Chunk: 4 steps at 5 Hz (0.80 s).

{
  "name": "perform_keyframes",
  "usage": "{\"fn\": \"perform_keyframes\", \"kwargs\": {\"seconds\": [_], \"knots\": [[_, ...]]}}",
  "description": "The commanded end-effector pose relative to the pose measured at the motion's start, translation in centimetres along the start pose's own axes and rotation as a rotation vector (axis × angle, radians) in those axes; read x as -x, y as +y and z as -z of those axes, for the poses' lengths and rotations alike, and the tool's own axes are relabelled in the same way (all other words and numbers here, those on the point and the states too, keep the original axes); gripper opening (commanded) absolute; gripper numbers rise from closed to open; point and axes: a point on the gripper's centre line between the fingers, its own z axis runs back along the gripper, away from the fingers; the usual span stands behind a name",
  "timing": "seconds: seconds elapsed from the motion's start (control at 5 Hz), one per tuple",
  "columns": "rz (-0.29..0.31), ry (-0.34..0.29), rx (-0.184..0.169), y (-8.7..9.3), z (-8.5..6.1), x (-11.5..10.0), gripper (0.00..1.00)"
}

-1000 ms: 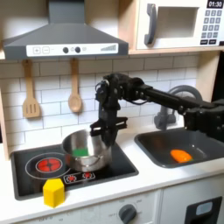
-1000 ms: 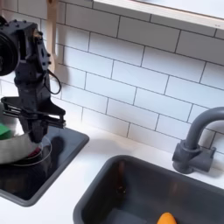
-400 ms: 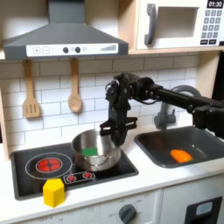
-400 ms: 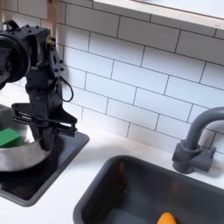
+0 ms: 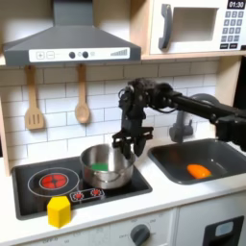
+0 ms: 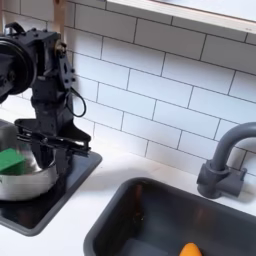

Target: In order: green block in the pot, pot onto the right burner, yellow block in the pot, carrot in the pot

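Observation:
The shiny silver pot [image 5: 106,165] stands on the stove's right burner, and the dark green block [image 5: 98,167] lies inside it. My gripper [image 5: 124,149] reaches down from above and is open just above the pot's right rim. In the second exterior view the pot [image 6: 22,178] with the green block [image 6: 10,160] sits at the left edge, the gripper [image 6: 54,158] at its right rim. The yellow block [image 5: 60,210] rests at the stove's front left corner. The orange carrot [image 5: 198,171] lies in the dark grey sink [image 5: 171,163]; the carrot [image 6: 190,249] also peeks in at the bottom edge.
The left burner [image 5: 53,180] glows red on the black stove top. Two wooden utensils [image 5: 82,96] hang on the tiled wall behind. A dark curved faucet [image 6: 224,160] rises behind the sink [image 6: 130,215]. White counter lies between stove and sink.
The gripper has slid the pot to the first exterior view's right, toward the sink side of the stove. Carrot and yellow block have not moved.

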Motion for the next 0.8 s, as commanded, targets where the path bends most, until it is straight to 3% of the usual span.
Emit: {"fn": "perform_keyframes", "kwargs": {"seconds": [0.0, 0.6], "knots": [[0.014, -0.034, -0.029, 0.06, -2.4, 0.52, 1.0], [0.007, -0.034, -0.026, 0.18, -2.49, 0.63, 1.0]]}}
